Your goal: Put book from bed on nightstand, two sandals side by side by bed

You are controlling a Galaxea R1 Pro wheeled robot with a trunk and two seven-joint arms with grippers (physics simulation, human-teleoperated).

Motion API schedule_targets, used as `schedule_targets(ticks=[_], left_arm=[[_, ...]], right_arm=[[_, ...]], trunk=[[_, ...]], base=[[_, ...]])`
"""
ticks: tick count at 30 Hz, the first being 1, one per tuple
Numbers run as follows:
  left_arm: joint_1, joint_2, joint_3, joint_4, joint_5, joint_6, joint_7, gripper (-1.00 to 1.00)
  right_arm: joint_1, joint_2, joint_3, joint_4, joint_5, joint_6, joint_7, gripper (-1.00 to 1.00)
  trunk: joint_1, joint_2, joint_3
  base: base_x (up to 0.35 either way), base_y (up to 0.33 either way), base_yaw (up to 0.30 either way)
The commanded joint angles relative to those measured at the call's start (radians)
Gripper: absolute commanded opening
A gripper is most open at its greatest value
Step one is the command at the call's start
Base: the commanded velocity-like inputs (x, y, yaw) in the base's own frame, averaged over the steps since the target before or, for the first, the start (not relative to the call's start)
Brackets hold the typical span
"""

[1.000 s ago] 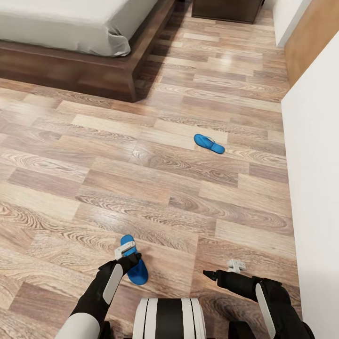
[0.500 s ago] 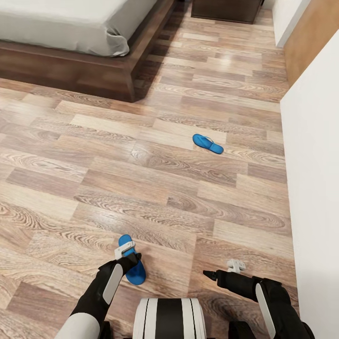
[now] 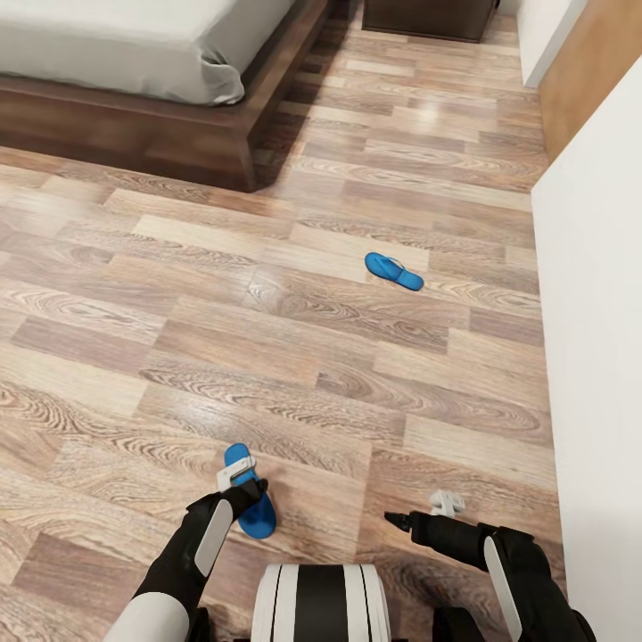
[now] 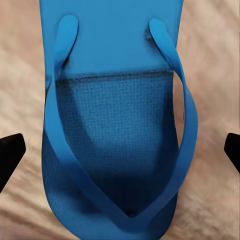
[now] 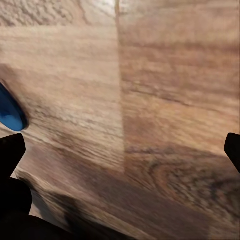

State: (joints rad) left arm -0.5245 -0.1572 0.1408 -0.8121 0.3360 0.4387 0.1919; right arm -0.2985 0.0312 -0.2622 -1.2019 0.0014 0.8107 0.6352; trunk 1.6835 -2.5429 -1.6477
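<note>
I had the left tool (image 3: 239,477) hanging just above the near sandal (image 3: 251,499), which lay flat on the wood floor (image 3: 294,357) close in front of the robot's base. Through the left wrist camera its two dark fingers (image 4: 11,155) stood wide apart, one on each side of the sandal (image 4: 117,125), with floor showing between them and the sole. The second sandal (image 3: 393,271) lay farther off and to the right, well apart from the first, out in the open floor. The bed (image 3: 134,62) sat at the far left, its wooden frame ending at a corner. My right tool (image 3: 446,504) hung over bare floor to the right, its fingers (image 5: 12,150) also spread apart and holding nothing. A white wall (image 3: 593,357) ran along the right.
</note>
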Motion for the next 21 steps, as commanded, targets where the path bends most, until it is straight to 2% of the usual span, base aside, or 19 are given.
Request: schedule_targets(ticks=[1, 10, 21], left_arm=[[0.0, -0.001, 0.002, -0.002, 0.011, 0.005, 0.006, 1.0], [0.0, -0.001, 0.002, -0.001, 0.011, 0.005, 0.006, 1.0], [0.0, -0.001, 0.002, -0.002, 0.011, 0.005, 0.006, 1.0]], right_arm=[[-0.001, 0.001, -0.003, -0.001, 0.0, 0.007, 0.004, 1.0], [-0.001, 0.001, -0.003, -0.001, 0.0, 0.007, 0.004, 1.0], [-0.001, 0.001, -0.003, -0.001, 0.0, 0.007, 0.004, 1.0]], trunk=[[0.0, -0.001, -0.005], [0.004, -0.003, -0.039], [0.004, -0.003, -0.039]], base=[[0.0, 0.0, 0.0], [0.0, 0.0, 0.0], [0.0, 0.0, 0.0]])
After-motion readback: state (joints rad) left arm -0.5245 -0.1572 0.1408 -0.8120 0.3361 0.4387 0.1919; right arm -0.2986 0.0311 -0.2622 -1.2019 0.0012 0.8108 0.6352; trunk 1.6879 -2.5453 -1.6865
